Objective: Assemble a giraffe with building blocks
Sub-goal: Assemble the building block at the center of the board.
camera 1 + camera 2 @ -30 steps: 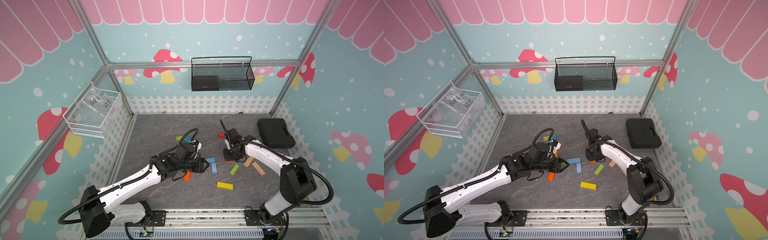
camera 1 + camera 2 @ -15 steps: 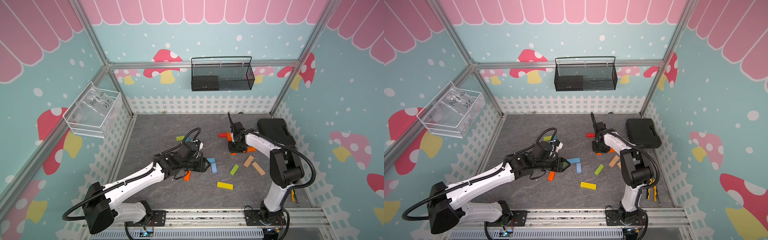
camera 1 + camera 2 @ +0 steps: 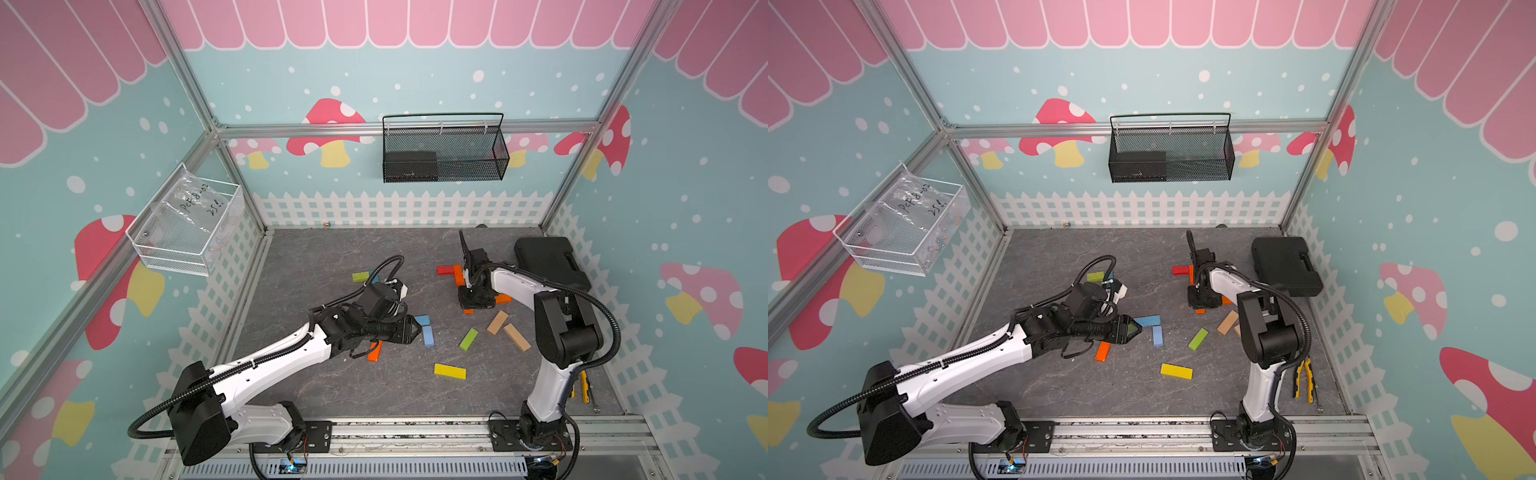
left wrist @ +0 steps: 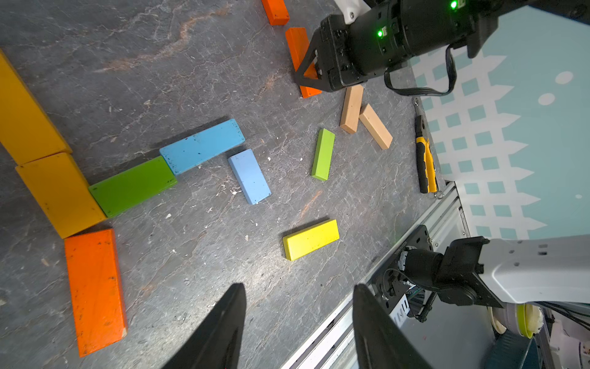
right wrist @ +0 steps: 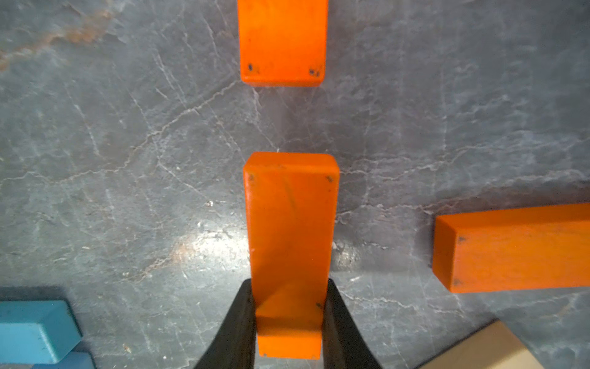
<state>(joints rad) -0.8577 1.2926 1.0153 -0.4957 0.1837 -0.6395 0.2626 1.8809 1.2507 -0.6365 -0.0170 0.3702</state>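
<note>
Grey marbled floor (image 3: 332, 249); teal mushroom-print walls (image 3: 374, 83); white fence border (image 3: 395, 208); black mesh basket (image 3: 469, 149) on back wall.

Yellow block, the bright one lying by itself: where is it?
In both top views the yellow block lies flat on the grey mat, near the front on the robot's right half, with a green block just behind it.

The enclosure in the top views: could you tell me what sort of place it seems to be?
Probably a robot test cell dressed as a playroom: aluminium frame, mushroom-and-fence wall prints, and a left arm and right arm bolted to a front rail over a grey mat strewn with building blocks.
</note>
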